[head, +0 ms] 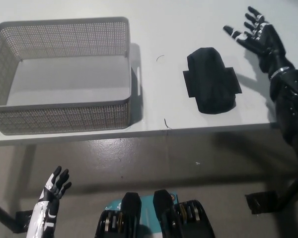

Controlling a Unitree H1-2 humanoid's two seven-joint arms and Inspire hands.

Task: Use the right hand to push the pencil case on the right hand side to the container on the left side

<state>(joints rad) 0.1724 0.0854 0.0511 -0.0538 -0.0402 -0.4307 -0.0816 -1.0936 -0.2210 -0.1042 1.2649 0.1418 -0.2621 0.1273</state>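
A black pencil case (211, 80) lies flat on the white table (169, 29), right of centre. My black right hand (256, 32) hovers open to its upper right, fingers spread, a short gap away from the case and not touching it. A grey mesh container (64, 119) stands on the table's left side, nothing visible inside it. My white left hand (53, 188) hangs low at the bottom left, below the table edge, open and holding nothing.
A strip of bare table separates the container's right wall (134, 79) from the pencil case. The table's front edge (188, 131) runs just below the case. Grey floor lies beneath. A dark base (260, 202) sits at the lower right.
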